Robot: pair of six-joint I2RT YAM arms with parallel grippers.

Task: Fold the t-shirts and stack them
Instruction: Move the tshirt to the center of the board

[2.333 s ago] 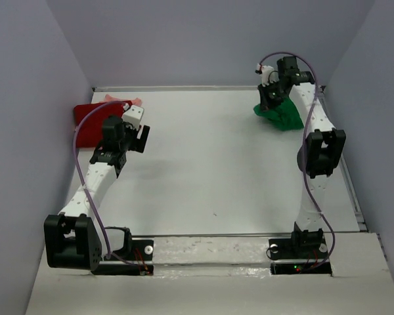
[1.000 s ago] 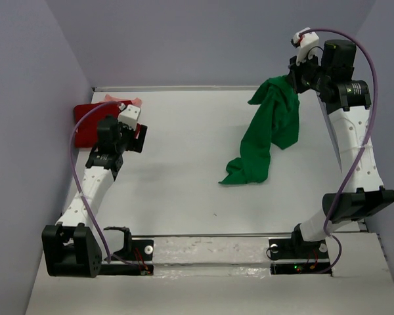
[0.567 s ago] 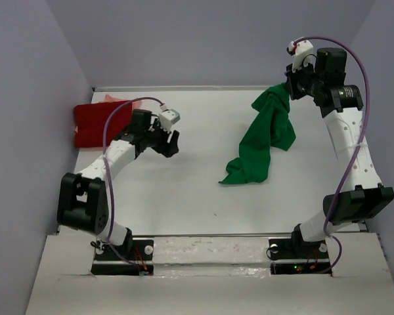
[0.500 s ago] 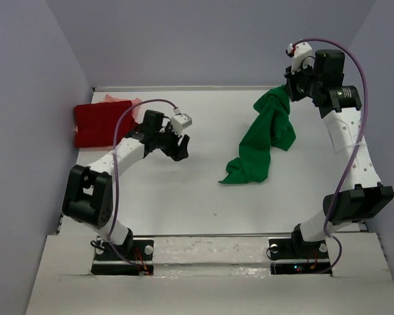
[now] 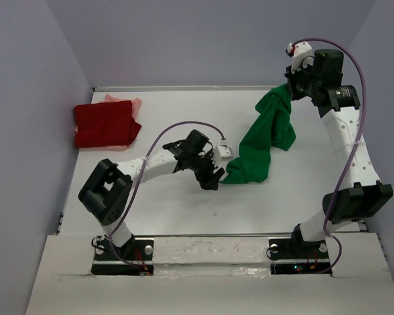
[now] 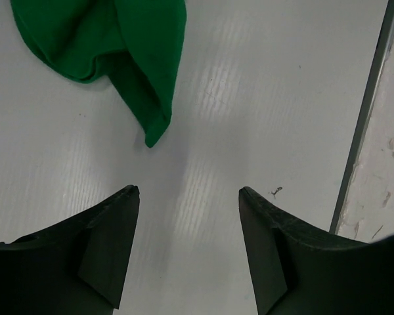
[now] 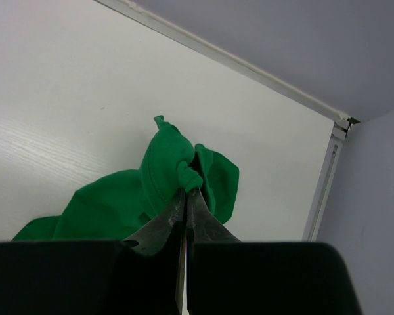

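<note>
right fingers [image 7: 161, 230]: pressed together, pinching a bunched fold of the green t-shirt [image 7: 164, 164]
right gripper [image 5: 290, 84]: held high above the table [image 5: 184, 118] at about 1 o'clock in the top view, with the cloth hanging from its tips
left fingers [image 6: 105, 243]: spread wide with nothing between them; only bare table shows in the gap
left gripper [image 6: 188, 191]: low over the middle of the table, just beside the shirt's lower end but not touching it; in the wrist view the pointed cloth corner lies at 11 o'clock from the gap
green t-shirt [image 5: 266, 141]: drapes from the right gripper down toward 7 o'clock, its lower end crumpled on the table near the centre
red t-shirt [image 5: 104, 123]: folded flat at 10 o'clock on the table, well apart from both grippers
pink t-shirt [image 5: 128, 102]: under the red one, only its edges showing along the far, right and near sides
left arm [image 5: 154, 165]: reaches from its base toward 2 o'clock across the table
</note>
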